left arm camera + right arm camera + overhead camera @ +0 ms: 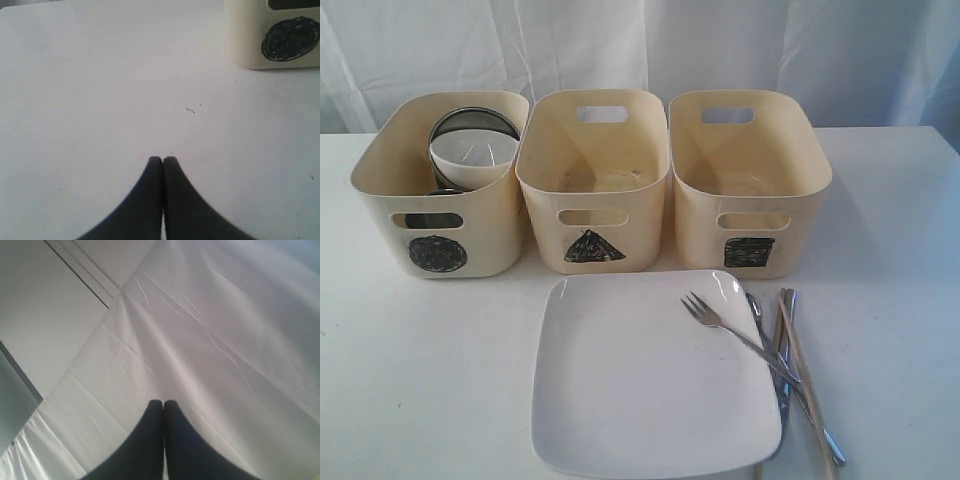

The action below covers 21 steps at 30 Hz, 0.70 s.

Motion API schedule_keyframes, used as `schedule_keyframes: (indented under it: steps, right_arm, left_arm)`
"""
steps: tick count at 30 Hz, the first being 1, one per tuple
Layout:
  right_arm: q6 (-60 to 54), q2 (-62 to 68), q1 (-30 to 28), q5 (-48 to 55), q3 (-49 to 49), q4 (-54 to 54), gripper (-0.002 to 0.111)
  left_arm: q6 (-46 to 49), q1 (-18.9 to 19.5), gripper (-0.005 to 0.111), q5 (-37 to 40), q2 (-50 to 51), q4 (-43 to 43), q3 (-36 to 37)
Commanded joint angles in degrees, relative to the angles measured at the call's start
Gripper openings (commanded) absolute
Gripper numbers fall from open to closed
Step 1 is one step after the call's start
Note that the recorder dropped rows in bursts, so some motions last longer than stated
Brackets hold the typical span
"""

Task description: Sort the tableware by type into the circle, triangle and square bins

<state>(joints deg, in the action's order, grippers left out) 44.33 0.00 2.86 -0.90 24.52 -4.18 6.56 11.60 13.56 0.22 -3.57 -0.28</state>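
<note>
Three cream plastic bins with cut-out handles stand upright in a row: the triangle bin in the middle, the circle bin just beside it on the left and the square bin just beside it on the right, each with a black scribbled mark on its front. The circle bin holds a small white bowl leaning against a tilted steel bowl. In front of the triangle bin a large square white plate lies flat with a steel fork across its right edge, and farther right of that bin more steel cutlery and wooden chopsticks lie bunched together.
</note>
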Motion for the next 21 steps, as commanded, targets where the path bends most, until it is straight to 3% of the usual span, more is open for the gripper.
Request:
schedule_keyframes:
  steps: [1, 4, 8, 12, 21]
  right_arm:
    - [0.3, 0.0, 0.0, -6.7, 4.4, 3.4, 0.0]
    - [0.3, 0.0, 0.0, -9.6, 9.4, 11.7, 0.0]
    - [-1.3, 4.4, 0.0, 7.5, 16.1, 22.9, 0.0]
    - [-19.9, 15.1, 2.2, 13.7, 19.3, 23.1, 0.0]
    - [-30.5, 33.7, 10.4, 21.5, 20.0, 17.3, 0.0]
  left_arm:
    - [-0.1, -0.3, 0.0, 0.0, -0.2, -0.7, 0.3]
    - [-0.1, -0.3, 0.0, -0.1, -0.2, -0.6, 0.3]
    - [-0.1, -0.3, 0.0, -0.1, -0.2, -0.6, 0.3]
    - [-0.1, -0.3, 0.0, -0.1, -0.2, -0.6, 0.3]
    - [-0.1, -0.3, 0.0, -0.1, -0.2, -0.6, 0.3]
